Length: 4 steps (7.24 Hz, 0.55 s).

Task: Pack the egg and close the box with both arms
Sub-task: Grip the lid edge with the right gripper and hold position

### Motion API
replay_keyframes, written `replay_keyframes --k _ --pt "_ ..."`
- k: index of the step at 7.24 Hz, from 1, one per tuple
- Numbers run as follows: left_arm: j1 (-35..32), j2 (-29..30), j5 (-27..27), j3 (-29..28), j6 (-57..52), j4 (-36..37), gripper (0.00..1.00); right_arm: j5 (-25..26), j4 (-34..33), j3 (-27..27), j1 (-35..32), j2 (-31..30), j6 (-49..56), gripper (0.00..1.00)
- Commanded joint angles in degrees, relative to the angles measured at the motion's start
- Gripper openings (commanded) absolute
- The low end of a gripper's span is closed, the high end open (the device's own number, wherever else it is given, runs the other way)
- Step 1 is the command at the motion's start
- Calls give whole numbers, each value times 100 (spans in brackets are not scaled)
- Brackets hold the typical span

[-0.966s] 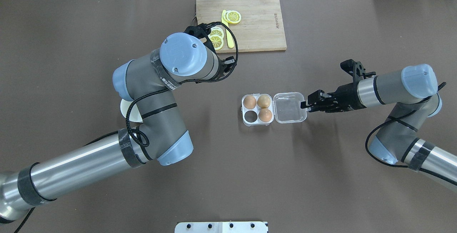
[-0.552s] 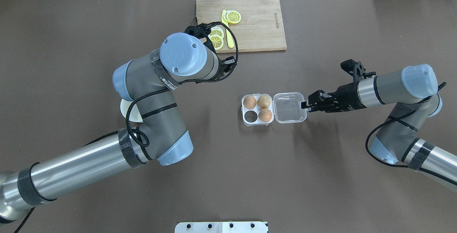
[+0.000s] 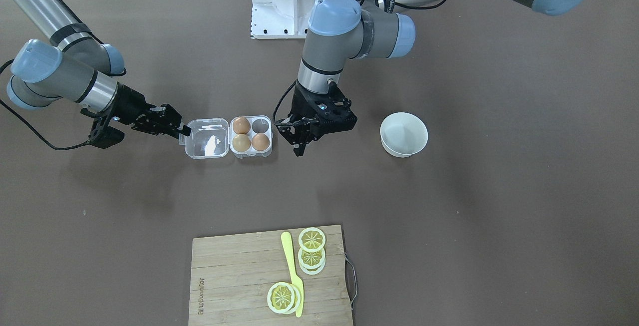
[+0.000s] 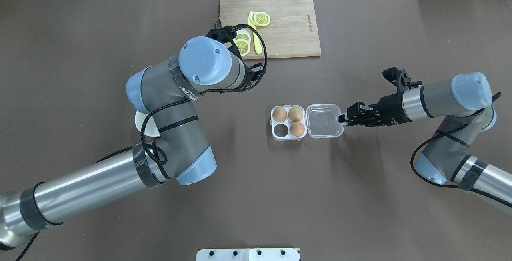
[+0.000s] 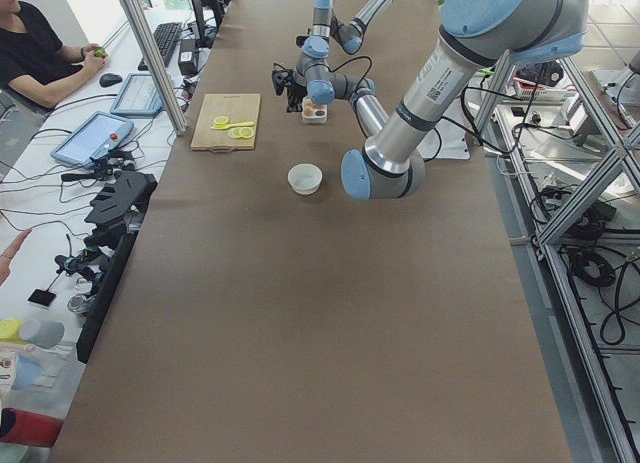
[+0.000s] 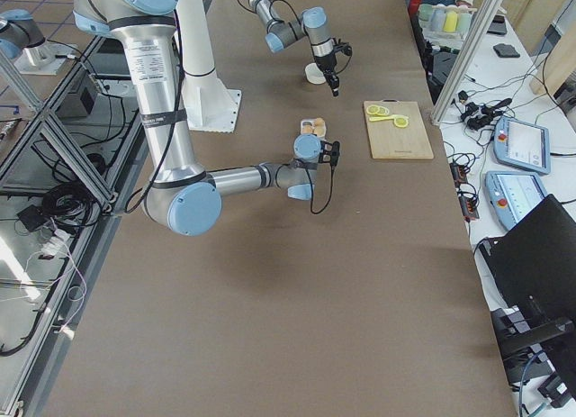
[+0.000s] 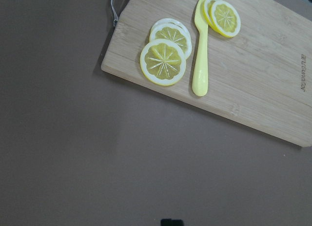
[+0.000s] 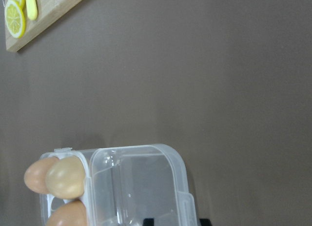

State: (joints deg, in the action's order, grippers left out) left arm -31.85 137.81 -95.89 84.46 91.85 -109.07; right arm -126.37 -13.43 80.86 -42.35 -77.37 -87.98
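Observation:
The clear box (image 4: 274, 134) lies open mid-table, its lid (image 4: 325, 122) flat on the side toward my right arm. The pinkish-orange egg (image 4: 279, 114) (image 3: 260, 142) (image 8: 35, 176) sits in a cell. A paler egg (image 4: 295, 113) and an orange-brown egg (image 4: 297, 128) fill two more, and one cell (image 4: 282, 130) is bare. My right gripper (image 4: 342, 118) (image 3: 183, 131) is at the lid's outer edge. Its fingertips (image 8: 204, 221) stand a little apart, so it is open. My left gripper (image 3: 299, 149) hangs above the table beside the box, shut and holding nothing.
An empty white bowl (image 3: 404, 134) stands beyond my left gripper, half hidden under the left arm in the overhead view. A wooden cutting board (image 4: 288, 25) with lemon slices (image 4: 262, 18) and a yellow knife (image 7: 200, 65) lies at the far edge. A person sits at a desk (image 5: 45, 58).
My right arm has shifted very slightly back toward its own side, with the gripper still at the lid's edge. The left arm, box and eggs have not moved.

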Motion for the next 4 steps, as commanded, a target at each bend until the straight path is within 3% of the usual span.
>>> replay_keyframes --k 1,4 --pt "3 -9 0 0 0 0 0 -11 42 -9 -10 2 -9 36" --pt "3 -9 0 -17 0 0 0 -11 42 -9 -10 -6 -9 31"
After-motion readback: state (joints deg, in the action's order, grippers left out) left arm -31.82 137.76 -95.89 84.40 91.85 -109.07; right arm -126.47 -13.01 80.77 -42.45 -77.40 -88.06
